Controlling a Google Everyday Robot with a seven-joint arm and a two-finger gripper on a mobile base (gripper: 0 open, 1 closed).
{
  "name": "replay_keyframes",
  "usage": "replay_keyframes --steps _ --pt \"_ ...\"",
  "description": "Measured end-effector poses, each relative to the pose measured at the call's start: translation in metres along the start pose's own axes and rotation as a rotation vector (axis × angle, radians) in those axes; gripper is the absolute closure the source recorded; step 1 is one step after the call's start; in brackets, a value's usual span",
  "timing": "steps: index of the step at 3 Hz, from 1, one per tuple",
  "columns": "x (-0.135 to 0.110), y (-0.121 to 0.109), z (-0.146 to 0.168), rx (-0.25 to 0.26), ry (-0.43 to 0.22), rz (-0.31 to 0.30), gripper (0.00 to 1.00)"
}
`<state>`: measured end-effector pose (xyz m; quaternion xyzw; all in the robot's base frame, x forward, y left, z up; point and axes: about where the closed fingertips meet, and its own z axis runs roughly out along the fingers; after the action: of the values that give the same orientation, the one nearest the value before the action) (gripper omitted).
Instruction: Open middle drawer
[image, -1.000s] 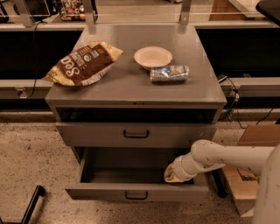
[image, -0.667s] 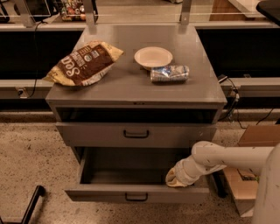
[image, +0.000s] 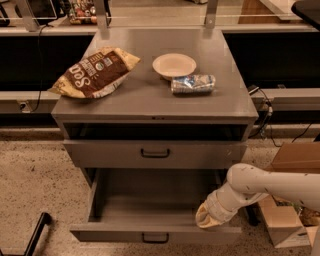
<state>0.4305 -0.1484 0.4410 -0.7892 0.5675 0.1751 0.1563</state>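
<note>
The middle drawer (image: 150, 232) is the shallow grey one with a low front and a small dark bar handle (image: 155, 237). It stands pulled far out from the cabinet, and its inside looks empty. My gripper (image: 206, 219) is at the end of the white arm, which comes in from the right. It is down at the drawer's front right corner, just behind the low front. Above it, the taller-fronted drawer (image: 155, 154) with the larger handle sits nearly shut. The lowest drawer is out of view.
On the cabinet top (image: 150, 100) lie a brown snack bag (image: 95, 72), a pale bowl (image: 174, 65) and a silver-and-blue can (image: 193, 84). A cardboard box (image: 292, 200) stands on the speckled floor at the right. A black bar (image: 35, 235) is at lower left.
The middle drawer has slid further out toward the camera, and my gripper has moved forward with it at its front right corner. The items on the cabinet top have not moved.
</note>
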Motion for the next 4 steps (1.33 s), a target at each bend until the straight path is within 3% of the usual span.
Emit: replay_keyframes --steps 2,4 --pt "-0.001 0.003 0.006 -0.024 -0.007 0.006 1.0" --pt "0.0 0.044 0.008 -0.12 -0.033 0.055 1.0"
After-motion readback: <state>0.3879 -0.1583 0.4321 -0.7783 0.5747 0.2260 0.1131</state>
